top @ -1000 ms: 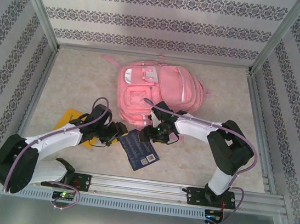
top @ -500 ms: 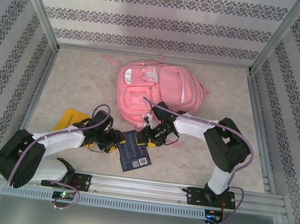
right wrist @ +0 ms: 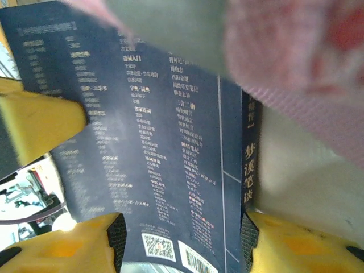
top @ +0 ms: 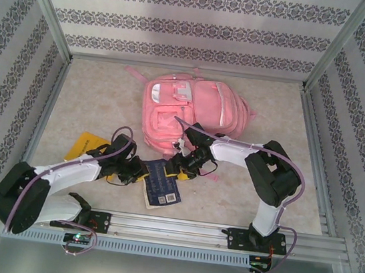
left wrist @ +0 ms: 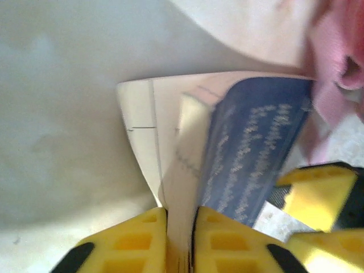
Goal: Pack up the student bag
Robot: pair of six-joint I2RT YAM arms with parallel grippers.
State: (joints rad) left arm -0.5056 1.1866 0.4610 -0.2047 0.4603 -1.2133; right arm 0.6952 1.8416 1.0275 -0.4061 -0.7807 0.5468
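Top external view: I see the student bag (top: 189,114) lying flat at the far middle of the surface (top: 87,97), the left gripper (left wrist: 180,220) pinched on pages of the dark blue book (top: 161,187) at the bag's near edge, and the right gripper (right wrist: 182,227) straddling that book, grip I cannot tell.

Student bag (top: 193,107) pink; book (top: 162,188) navy, white text; walls (top: 183,25) white, dark floral bands.
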